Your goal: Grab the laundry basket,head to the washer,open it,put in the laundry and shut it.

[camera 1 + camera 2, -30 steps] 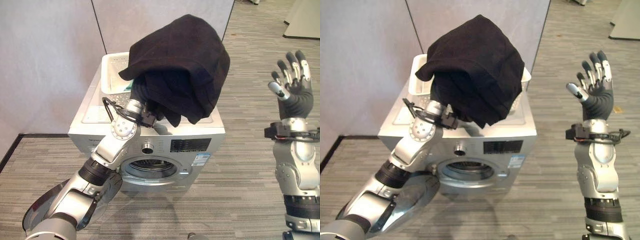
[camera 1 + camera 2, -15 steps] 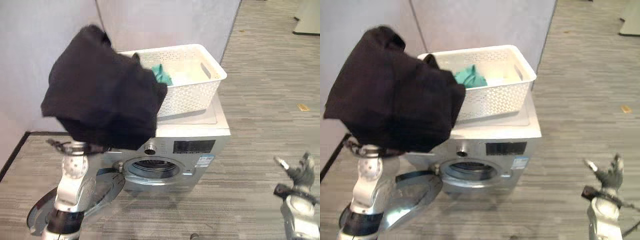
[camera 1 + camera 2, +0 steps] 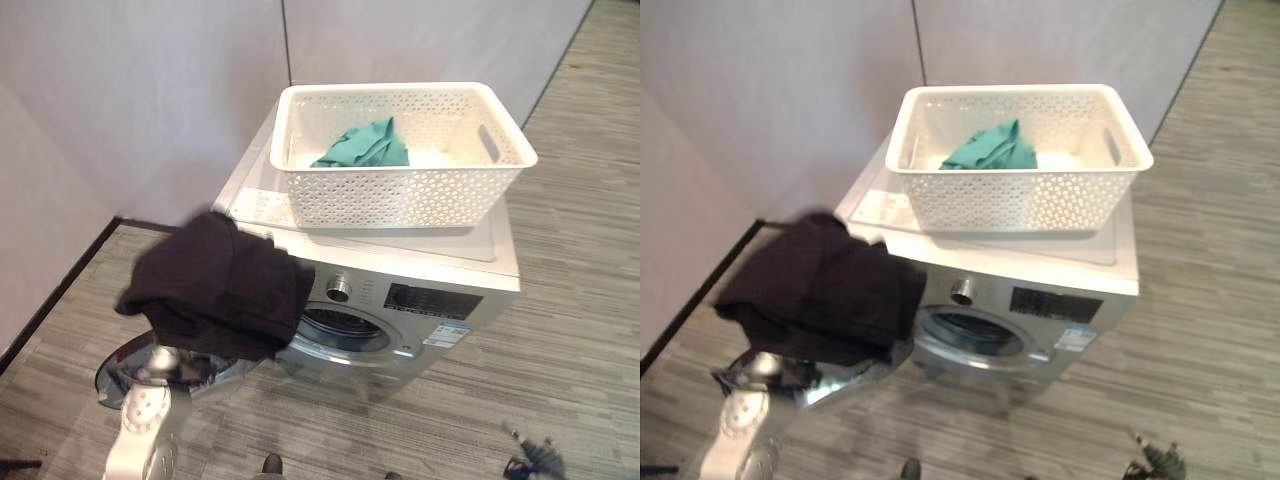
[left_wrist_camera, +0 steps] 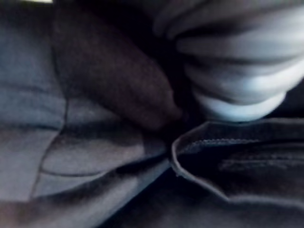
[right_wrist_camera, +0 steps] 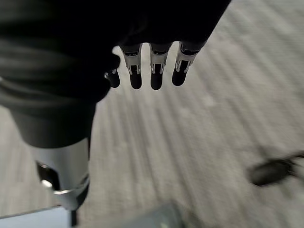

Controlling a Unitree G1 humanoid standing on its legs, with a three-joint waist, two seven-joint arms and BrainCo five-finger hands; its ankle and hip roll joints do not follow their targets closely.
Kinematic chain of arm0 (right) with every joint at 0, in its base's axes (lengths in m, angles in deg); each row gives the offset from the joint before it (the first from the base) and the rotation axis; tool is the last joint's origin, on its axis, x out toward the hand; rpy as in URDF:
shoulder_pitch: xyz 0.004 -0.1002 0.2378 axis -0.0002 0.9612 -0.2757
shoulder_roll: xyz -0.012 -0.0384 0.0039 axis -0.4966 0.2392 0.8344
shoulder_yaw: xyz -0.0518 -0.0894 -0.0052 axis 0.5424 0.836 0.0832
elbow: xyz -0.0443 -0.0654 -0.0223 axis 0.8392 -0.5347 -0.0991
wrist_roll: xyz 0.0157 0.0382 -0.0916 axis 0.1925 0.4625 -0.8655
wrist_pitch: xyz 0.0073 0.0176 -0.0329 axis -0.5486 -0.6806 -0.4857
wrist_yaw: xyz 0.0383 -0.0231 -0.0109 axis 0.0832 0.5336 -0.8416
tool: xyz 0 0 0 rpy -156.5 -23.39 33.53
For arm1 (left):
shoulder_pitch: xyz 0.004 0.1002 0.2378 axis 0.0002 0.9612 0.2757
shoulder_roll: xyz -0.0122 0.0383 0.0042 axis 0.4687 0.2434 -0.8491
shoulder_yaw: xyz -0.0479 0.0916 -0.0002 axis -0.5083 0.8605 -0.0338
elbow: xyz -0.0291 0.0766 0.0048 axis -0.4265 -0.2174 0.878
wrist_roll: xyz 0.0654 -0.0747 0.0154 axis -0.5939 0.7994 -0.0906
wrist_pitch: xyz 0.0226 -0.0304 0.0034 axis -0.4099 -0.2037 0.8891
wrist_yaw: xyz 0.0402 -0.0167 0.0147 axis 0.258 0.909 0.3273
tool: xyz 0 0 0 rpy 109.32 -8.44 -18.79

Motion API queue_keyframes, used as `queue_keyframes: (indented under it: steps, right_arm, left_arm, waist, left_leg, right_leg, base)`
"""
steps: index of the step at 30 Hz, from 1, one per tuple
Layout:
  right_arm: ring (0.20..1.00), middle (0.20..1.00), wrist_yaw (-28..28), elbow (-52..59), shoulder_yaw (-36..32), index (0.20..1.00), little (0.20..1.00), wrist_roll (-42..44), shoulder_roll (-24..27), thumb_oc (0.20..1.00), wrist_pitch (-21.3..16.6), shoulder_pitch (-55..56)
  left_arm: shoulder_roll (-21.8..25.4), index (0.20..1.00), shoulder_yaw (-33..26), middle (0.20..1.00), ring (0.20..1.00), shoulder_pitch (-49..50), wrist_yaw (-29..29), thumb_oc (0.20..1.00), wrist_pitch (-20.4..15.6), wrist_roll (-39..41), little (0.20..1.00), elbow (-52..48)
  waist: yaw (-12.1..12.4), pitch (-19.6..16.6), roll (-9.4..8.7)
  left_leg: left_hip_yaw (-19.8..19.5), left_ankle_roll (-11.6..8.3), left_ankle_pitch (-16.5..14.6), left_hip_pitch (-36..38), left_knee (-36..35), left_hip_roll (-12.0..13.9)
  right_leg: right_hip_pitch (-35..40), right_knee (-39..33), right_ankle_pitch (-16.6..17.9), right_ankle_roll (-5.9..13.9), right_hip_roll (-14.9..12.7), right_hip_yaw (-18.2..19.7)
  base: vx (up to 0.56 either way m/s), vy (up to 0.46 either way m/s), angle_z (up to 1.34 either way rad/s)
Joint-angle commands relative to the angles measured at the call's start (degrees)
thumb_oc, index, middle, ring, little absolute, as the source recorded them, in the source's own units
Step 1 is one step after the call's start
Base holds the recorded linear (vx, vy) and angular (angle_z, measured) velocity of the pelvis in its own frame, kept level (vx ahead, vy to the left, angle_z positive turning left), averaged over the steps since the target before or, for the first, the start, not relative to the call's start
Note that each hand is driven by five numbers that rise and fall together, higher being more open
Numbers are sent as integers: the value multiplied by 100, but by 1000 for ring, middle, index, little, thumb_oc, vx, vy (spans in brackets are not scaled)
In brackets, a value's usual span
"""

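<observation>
Grey striped floor point(image 3: 590, 330) and pale walls behind; silver washer point(image 3: 440, 300) with door point(image 3: 150, 365) swung open, white basket point(image 3: 400, 150) on top, green cloth point(image 3: 365, 148) inside. Black laundry point(image 3: 215, 290) draped over left hand, fingers hidden, closed on it. Right hand point(image 5: 152, 66) low over floor, fingers straight, holding nothing

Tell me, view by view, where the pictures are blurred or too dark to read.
Left wrist view: dim, soft, pressed against the black garment. Right wrist view: floor streaked, right hand fairly crisp. Eye views: the garment's edges and the washer door smeared; the basket and teal cloth sharp.
</observation>
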Motion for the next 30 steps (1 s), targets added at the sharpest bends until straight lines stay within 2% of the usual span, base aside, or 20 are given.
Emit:
queue_keyframes:
  steps: [1, 6, 8, 9, 15, 17, 19, 23, 26, 30]
  right_arm:
    - [1000, 1000, 173, -580, 34, 1000, 1000, 376, -55, 1000, -50, -281]
    - [1000, 1000, 196, -1285, 713, 1000, 1000, -35, -221, 1000, 93, -658]
    - [1000, 1000, 196, -1302, 798, 1000, 1000, -66, -245, 1000, 93, -708]
    - [1000, 1000, 186, -1298, 940, 1000, 1000, -84, -268, 1000, 93, -819]
    - [1000, 1000, 56, -1041, 1311, 1000, 1000, -240, -245, 1000, 62, -1024]
    - [1000, 1000, 56, -1041, 1310, 1000, 1000, -240, -245, 1000, 62, -1024]
    - [1000, 1000, -68, -766, 1552, 1000, 1000, -329, -230, 1000, 34, -1156]
    - [1000, 1000, -191, -599, 1759, 1000, 1000, -412, -261, 1000, 11, -1314]
    - [1000, 1000, -290, -553, 1882, 1000, 1000, -464, -312, 1000, -11, -1389]
    - [1000, 1000, -317, -519, 2020, 1000, 1000, -664, -368, 1000, 35, -1274]
  left_arm:
    - [52, 200, -321, 200, 200, -299, 45, 200, -305, 58, 200, -181]
    - [99, 200, -113, 200, 200, -463, -87, 200, -401, -36, 200, 414]
    - [113, 200, -42, 200, 200, -508, -94, 200, -402, -52, 200, 484]
    - [115, 200, 149, 200, 200, -593, -92, 200, -396, -46, 200, 628]
    - [182, 200, 797, 200, 200, -1039, -87, 200, -386, -235, 200, 1143]
    - [182, 200, 797, 200, 200, -1040, -87, 200, -387, -235, 200, 1143]
    - [62, 200, 1140, 200, 200, -1659, -303, 200, -471, -243, 200, 1482]
    - [-58, 200, 1313, 200, 200, -2293, -561, 200, -579, -200, 200, 1639]
    - [-173, 200, 1373, 200, 200, -2610, -701, 200, -639, -150, 200, 1782]
    - [-138, 200, 1517, 200, 200, -2769, -738, 200, -581, -73, 200, 1825]
  waist:
    - [110, 146, -120]
    - [194, 487, -66]
    - [198, 527, -66]
    - [184, 640, -72]
    - [93, 806, -121]
    - [94, 805, -121]
    - [-18, 918, -211]
    - [-116, 1028, -352]
    - [-167, 1012, -460]
    - [-237, 938, -724]
  left_leg:
    - [124, 82, -6, -292, -21, 314]
    - [113, 117, 32, -785, 143, 276]
    - [124, 117, 48, -903, 162, 275]
    - [131, 137, 75, -1070, 180, 255]
    - [255, 177, 89, -1371, 194, 188]
    - [256, 177, 88, -1372, 194, 188]
    - [312, 188, 121, -1632, 200, 177]
    - [392, 180, 118, -1993, 318, 190]
    - [424, 184, 80, -2115, 439, 204]
    - [437, 222, -111, -2131, 702, 305]
  right_leg:
    - [-446, 687, -329, -230, -37, -10]
    - [-990, 859, -307, -224, -119, -17]
    - [-1117, 889, -296, -222, -135, -23]
    - [-1316, 936, -270, -218, -142, -4]
    - [-1768, 1068, -236, -196, -195, 166]
    - [-1769, 1069, -237, -196, -195, 167]
    - [-2190, 1240, -208, -213, -208, 264]
    - [-2655, 1363, -136, -212, -192, 357]
    - [-2772, 1359, -108, -214, -162, 416]
    - [-2786, 1370, -85, -222, -83, 502]
  base:
    - [-66, 10, 23]
    - [-97, 36, 6]
    - [-79, 33, 0]
    - [-67, 44, -2]
    - [-42, 40, -9]
    - [-33, 17, -14]
    - [-89, 27, -4]
    - [-86, -12, -12]
    - [-30, -9, -18]
    - [-15, -39, -6]
